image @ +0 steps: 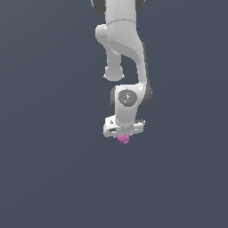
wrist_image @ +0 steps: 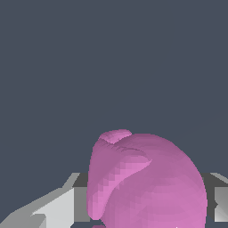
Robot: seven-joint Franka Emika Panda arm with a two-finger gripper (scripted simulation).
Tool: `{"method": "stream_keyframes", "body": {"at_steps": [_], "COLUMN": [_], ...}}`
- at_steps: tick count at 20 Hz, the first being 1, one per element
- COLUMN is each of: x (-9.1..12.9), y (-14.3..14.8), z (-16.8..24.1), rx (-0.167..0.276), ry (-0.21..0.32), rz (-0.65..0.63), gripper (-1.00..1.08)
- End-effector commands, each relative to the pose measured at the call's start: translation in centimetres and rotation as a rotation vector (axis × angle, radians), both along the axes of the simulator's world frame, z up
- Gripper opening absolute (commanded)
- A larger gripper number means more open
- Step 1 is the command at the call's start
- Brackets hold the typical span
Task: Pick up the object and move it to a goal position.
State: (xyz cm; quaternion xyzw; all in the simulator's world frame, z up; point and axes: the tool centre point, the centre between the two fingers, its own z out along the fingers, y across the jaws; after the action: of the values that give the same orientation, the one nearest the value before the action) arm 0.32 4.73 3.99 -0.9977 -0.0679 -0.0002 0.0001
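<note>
The object [image: 124, 139] is a small lumpy pink-magenta blob just under the white hand in the exterior view. In the wrist view the object [wrist_image: 147, 182] fills the space between the two fingers. My gripper [image: 123, 135] sits directly over it, with the jaws closed against its sides. One grey finger [wrist_image: 58, 207] and the other finger [wrist_image: 219, 202] show on either side of the blob, and their pads touch it. The lower part of the blob is cut off by the frame edge. I cannot tell its height above the floor.
The white arm [image: 127, 49] reaches down from the exterior view's top. The ground [image: 49, 169] is a plain dark grey-blue surface with no other objects or marker in view.
</note>
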Motion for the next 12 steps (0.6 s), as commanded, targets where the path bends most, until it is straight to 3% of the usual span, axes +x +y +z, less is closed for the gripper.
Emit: {"method": "stream_keyframes", "body": {"at_steps": [1,12], "x": [0.0,-0.3], "y": [0.0,-0.3], "z": [-0.1,2.8], "rx": [0.000,0.000], "ry": [0.001,0.000], "rz": [-0.001,0.000], "gripper": [-1.00,-1.00]}}
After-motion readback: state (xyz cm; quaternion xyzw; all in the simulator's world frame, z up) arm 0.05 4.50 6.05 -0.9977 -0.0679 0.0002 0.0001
